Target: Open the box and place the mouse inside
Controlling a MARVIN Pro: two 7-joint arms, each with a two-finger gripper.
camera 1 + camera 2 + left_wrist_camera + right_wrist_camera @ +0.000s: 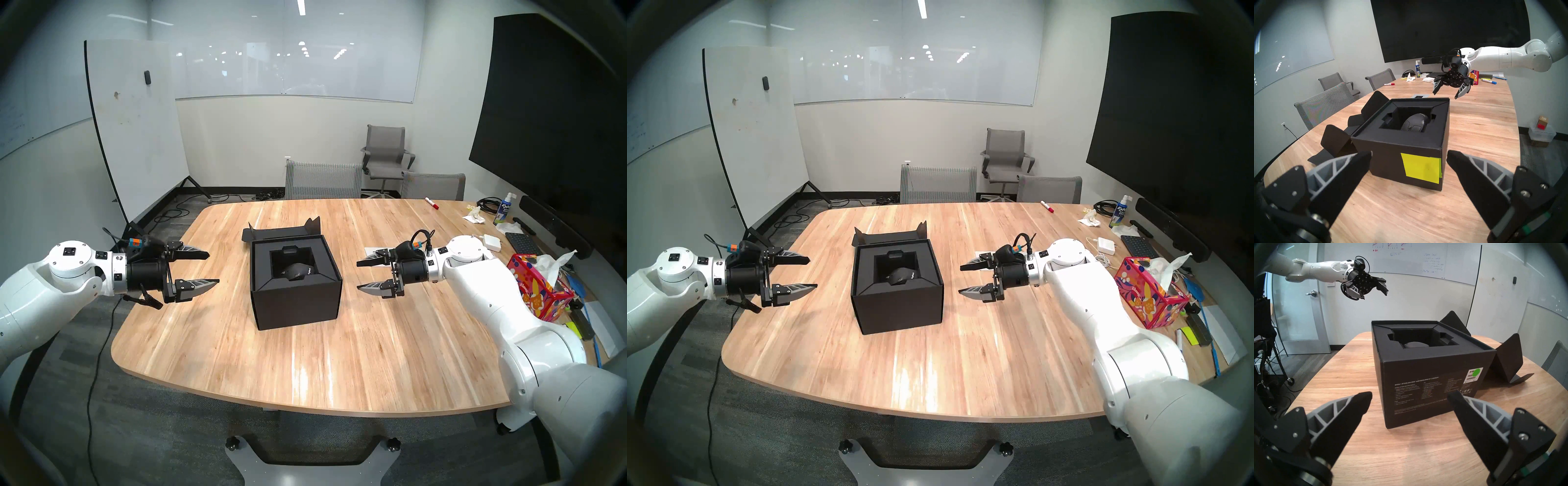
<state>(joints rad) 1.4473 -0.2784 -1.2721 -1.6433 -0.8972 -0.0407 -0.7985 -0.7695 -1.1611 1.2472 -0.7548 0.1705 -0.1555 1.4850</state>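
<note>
Mid-tabletop point(373, 356), the box point(295, 298) stands open with the mouse point(297, 271) in its recess; we hold the left end effector point(213, 268) and right end effector point(357, 275) spread, empty, flanking it. Any careless retreat could clip the box.

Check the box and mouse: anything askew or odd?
Nothing alarming. The mouse lies right side up in the recess of the box. The lid is folded back. Left gripper and right gripper are open, clear.

Office meeting room: wooden conference table point(305, 356), whiteboard point(135, 135), wall screen point(549, 118).
</note>
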